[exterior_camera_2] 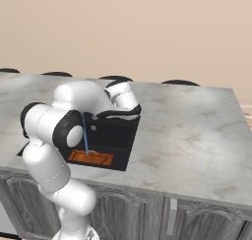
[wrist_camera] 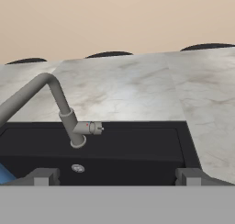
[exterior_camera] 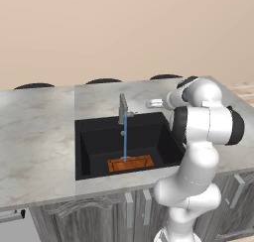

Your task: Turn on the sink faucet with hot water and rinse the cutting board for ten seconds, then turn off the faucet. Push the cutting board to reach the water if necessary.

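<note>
The black sink (exterior_camera: pixel 94 137) is set into the marble counter. The grey faucet (exterior_camera: pixel 122 109) stands at its back rim, and a thin blue stream of water (exterior_camera: pixel 125 139) falls from the spout onto the orange-brown cutting board (exterior_camera: pixel 130 163) on the basin floor. My gripper (exterior_camera: pixel 155 104) hovers over the back right part of the basin, right of the faucet and apart from it. In the hand view the gripper (wrist_camera: pixel 114 177) is open with nothing between its fingertips (wrist_camera: pixel 43 176). The faucet (wrist_camera: pixel 59 103) and its side lever (wrist_camera: pixel 94 127) lie ahead, slightly left. From the right I see the water (exterior_camera_2: pixel 86 135) hitting the board (exterior_camera_2: pixel 91 158).
Grey-white marble counter (exterior_camera: pixel 34 137) spreads on both sides of the sink, wider on the right (exterior_camera_2: pixel 187 131). Dark round stool tops (exterior_camera: pixel 103 81) show behind the far edge. Grey cabinet fronts (exterior_camera: pixel 99 216) run below. My own arm (exterior_camera: pixel 203 132) stands over the sink's right rim.
</note>
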You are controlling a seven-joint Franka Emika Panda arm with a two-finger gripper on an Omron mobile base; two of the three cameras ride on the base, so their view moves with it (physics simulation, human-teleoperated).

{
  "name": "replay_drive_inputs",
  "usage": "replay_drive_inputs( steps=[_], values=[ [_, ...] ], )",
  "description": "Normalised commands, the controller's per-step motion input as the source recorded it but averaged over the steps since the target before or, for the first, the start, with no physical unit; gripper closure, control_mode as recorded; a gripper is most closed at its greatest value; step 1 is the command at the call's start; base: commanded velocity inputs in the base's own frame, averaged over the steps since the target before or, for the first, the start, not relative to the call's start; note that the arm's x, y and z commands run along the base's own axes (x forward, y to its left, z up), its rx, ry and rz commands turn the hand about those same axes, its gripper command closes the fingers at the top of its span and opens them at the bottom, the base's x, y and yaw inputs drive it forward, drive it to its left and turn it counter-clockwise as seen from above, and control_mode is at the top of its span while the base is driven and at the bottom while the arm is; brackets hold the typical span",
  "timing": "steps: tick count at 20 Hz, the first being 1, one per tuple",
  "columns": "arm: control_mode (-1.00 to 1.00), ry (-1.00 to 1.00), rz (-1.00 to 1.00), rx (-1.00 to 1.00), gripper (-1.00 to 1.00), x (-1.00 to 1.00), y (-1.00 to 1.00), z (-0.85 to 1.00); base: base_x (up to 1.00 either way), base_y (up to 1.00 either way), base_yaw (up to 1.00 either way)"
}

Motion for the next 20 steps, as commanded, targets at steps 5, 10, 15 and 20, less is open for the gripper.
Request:
replay_drive_inputs(
  steps=[5, 10, 15, 20],
  values=[
    [-1.00, 0.00, 0.00, 0.00, -1.00, 0.00, 0.00, 0.00, 0.00, 0.00, 0.00],
    [-1.00, 0.00, 0.00, 0.00, -1.00, 0.00, 0.00, 0.00, 0.00, 0.00, 0.00],
    [-1.00, 0.00, 0.00, 0.00, -1.00, 0.00, 0.00, 0.00, 0.00, 0.00, 0.00],
    [-1.00, 0.00, 0.00, 0.00, -1.00, 0.00, 0.00, 0.00, 0.00, 0.00, 0.00]
  ],
)
